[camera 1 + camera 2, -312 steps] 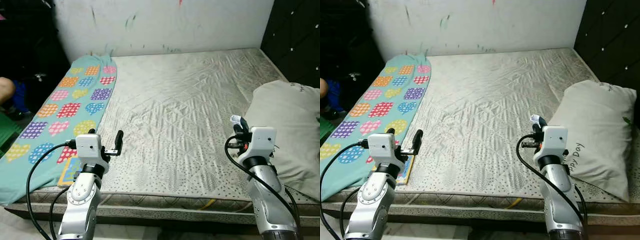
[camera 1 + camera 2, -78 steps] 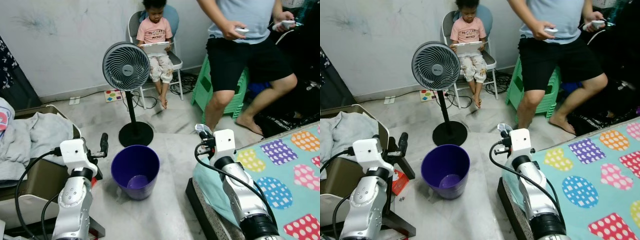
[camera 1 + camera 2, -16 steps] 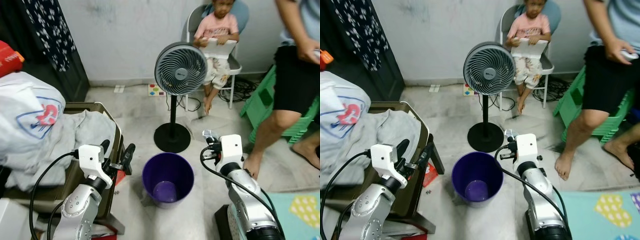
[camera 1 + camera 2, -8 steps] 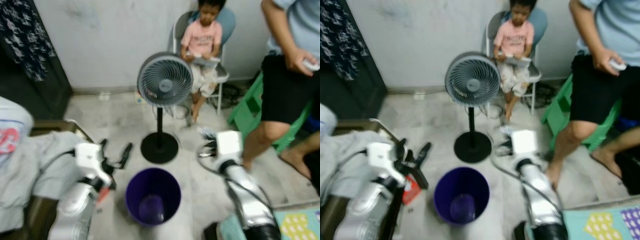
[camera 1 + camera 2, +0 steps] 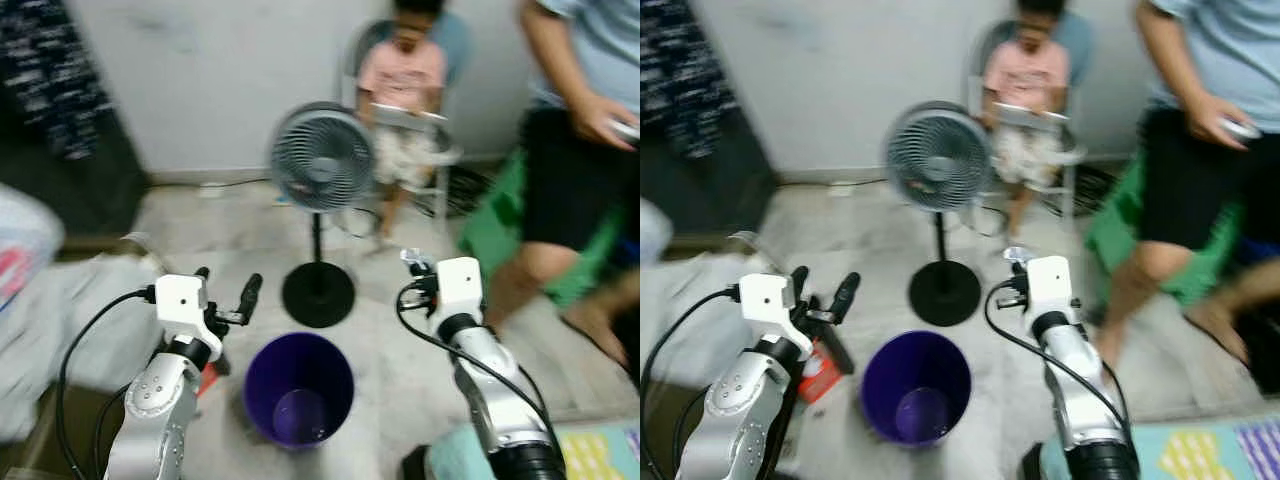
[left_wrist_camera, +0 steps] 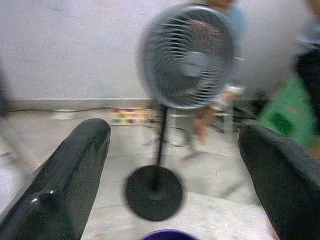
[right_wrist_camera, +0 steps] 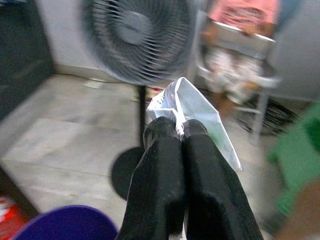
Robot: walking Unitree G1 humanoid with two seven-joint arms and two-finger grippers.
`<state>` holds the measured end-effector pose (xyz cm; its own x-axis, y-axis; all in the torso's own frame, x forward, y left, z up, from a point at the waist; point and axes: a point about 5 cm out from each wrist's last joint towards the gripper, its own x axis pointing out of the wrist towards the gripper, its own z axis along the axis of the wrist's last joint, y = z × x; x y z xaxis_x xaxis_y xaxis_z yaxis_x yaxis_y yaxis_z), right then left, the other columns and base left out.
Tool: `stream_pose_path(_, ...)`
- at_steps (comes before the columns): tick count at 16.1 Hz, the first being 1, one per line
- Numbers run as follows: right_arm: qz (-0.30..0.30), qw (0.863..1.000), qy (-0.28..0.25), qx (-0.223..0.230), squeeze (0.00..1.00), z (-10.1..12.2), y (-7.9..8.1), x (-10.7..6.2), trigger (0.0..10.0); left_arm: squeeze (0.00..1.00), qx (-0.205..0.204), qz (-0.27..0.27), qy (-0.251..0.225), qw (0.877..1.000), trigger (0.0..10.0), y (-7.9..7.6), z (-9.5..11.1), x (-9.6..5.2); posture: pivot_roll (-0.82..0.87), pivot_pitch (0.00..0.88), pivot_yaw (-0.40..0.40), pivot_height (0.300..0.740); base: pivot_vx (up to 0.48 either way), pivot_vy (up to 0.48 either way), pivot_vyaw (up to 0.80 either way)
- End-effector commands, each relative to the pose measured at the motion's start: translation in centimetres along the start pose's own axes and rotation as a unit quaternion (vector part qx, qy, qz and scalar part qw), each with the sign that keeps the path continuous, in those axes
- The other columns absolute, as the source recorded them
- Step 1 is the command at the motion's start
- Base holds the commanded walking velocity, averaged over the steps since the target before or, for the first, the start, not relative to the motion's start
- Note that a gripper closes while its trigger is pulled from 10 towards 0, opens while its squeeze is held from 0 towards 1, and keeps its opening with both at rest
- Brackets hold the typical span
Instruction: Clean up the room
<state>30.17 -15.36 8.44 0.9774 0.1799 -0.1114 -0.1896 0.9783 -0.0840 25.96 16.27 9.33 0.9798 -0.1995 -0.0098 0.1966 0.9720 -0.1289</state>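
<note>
Carrying trash to the bin is your step: your left gripper (image 5: pixel 228 296) hangs wide and empty, the purple bin (image 5: pixel 299 388) sits near centre, and your right gripper (image 7: pixel 178 131) pinches a white wrapper (image 7: pixel 192 111) just right of it. Swing left over the bin before releasing.

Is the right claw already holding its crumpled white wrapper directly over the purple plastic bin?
No, the right claw holds the crumpled white wrapper beside the purple plastic bin.

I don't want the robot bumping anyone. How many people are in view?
2: a seated person on the chair behind the fan, and a standing person at the robot's right. Others may be outside the frame.
</note>
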Motion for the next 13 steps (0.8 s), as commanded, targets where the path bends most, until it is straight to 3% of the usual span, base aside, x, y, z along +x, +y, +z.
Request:
stream_pose_path(1,0.011,1.0,-0.003,0.001,0.0,0.3,0.6,0.4,10.0,0.0,0.013,0.024,0.003,1.0,10.0,0.9,-0.1,-0.2,-0.04,0.06,0.016,0.74,0.0,0.0,0.8)
stream_pose_path(4,0.012,1.0,-0.003,0.005,0.0,0.3,0.7,0.6,10.0,0.0,0.026,0.028,0.007,0.999,10.0,1.2,-0.1,-0.2,-0.04,0.059,0.016,0.74,0.0,0.0,0.68)
stream_pose_path(9,0.013,1.0,0.011,0.022,0.0,0.0,1.8,1.3,10.0,0.0,0.054,0.012,0.022,0.998,10.0,1.3,-0.6,-0.1,-0.02,0.086,0.015,0.74,0.0,0.0,0.0)
stream_pose_path(12,0.029,0.999,0.023,0.027,0.0,-0.3,2.9,1.8,10.0,0.0,0.075,0.032,0.032,0.996,10.0,2.7,-0.8,-0.5,0.0,0.109,0.014,0.74,0.0,0.0,0.0)
stream_pose_path(13,0.029,0.999,0.023,0.036,0.0,-0.3,3.0,2.1,10.0,0.0,0.08,0.055,0.038,0.995,10.0,4.1,-0.8,-0.9,0.02,0.126,0.016,0.74,0.0,0.0,0.0)
